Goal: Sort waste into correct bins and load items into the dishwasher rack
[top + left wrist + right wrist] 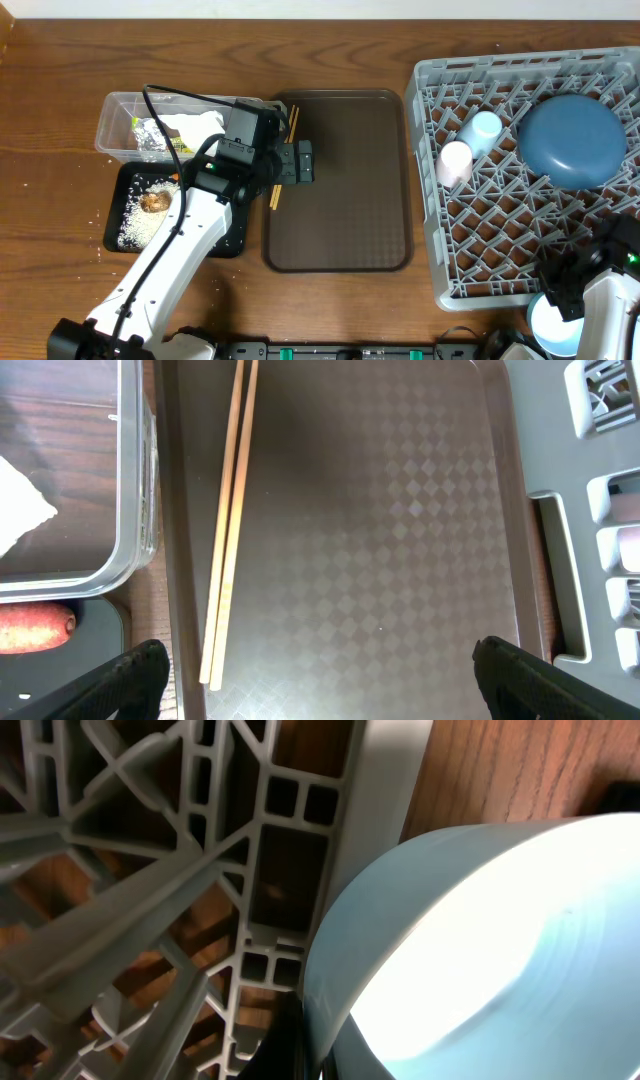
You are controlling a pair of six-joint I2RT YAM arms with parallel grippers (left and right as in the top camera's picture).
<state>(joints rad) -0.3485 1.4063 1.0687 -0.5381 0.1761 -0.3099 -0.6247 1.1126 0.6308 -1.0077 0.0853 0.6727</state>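
Two thin wooden chopsticks [228, 530] | left claw [320, 685] wide | right claw [315, 1055] pinches blue bowl [480, 940] rim

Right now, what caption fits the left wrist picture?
Open left gripper hovers over thin wooden chopsticks on the brown serving tray.

No writing can be read anywhere; the overhead view is perhaps too coarse.

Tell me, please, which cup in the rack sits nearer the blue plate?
The light blue cup, beside the dark-blue plate; the pale pink cup lies farther left.
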